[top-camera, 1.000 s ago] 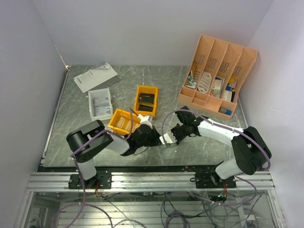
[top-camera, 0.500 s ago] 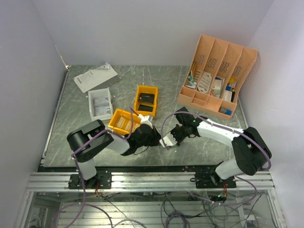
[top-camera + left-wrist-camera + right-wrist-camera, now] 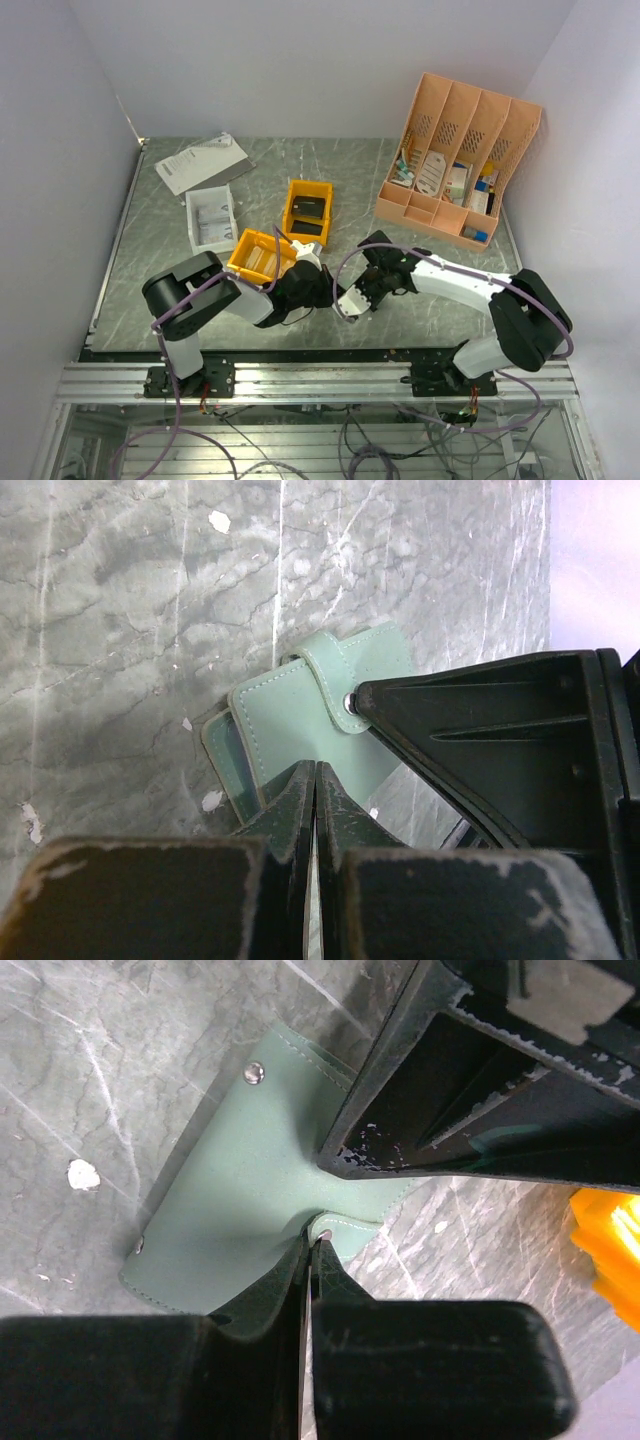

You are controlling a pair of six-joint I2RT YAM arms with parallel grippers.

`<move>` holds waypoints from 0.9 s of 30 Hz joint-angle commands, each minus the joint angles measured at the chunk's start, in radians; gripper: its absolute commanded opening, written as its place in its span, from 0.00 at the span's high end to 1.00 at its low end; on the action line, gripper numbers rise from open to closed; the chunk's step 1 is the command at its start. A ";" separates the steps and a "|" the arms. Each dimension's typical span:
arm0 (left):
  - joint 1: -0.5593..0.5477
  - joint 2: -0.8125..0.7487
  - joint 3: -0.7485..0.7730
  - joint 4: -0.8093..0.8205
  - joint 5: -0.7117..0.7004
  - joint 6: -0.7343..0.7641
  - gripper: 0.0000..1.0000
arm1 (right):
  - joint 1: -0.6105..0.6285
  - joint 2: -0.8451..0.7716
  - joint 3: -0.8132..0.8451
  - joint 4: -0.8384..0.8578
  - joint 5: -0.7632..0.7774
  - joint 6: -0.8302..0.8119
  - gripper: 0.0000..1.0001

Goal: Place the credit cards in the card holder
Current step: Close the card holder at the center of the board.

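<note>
The grey-green card holder lies low over the table between my two grippers, near the front edge. In the left wrist view the card holder shows its closed outer flap, strap and snap. My left gripper is shut on its near edge. In the right wrist view my right gripper is shut on the strap tab of the card holder. The other arm's fingers press in from the upper right. No credit card shows clearly in any view.
A yellow bin sits just behind my left gripper. An orange bin with dark items, a white tray and a paper sheet lie farther back. A peach desk organiser stands at the back right.
My right gripper has moved a little left and toward the front edge, drawing the card holder's strap with it. My left gripper has stayed nearly in place.
</note>
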 commanded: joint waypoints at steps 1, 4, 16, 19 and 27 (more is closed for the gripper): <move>0.002 0.067 0.007 -0.077 0.013 0.019 0.93 | 0.028 0.009 -0.050 -0.134 -0.044 -0.011 1.00; 0.002 0.068 0.011 -0.082 0.015 0.019 0.93 | 0.040 0.012 -0.072 -0.146 -0.030 -0.027 1.00; 0.003 0.074 -0.001 -0.060 0.015 0.007 0.93 | 0.124 0.050 -0.147 -0.135 -0.010 -0.010 1.00; 0.004 0.071 -0.009 -0.049 0.016 0.005 0.93 | 0.133 0.047 -0.172 -0.144 -0.013 -0.011 1.00; 0.007 0.049 -0.021 -0.053 0.016 0.008 0.93 | 0.133 0.062 -0.161 -0.174 -0.042 0.021 1.00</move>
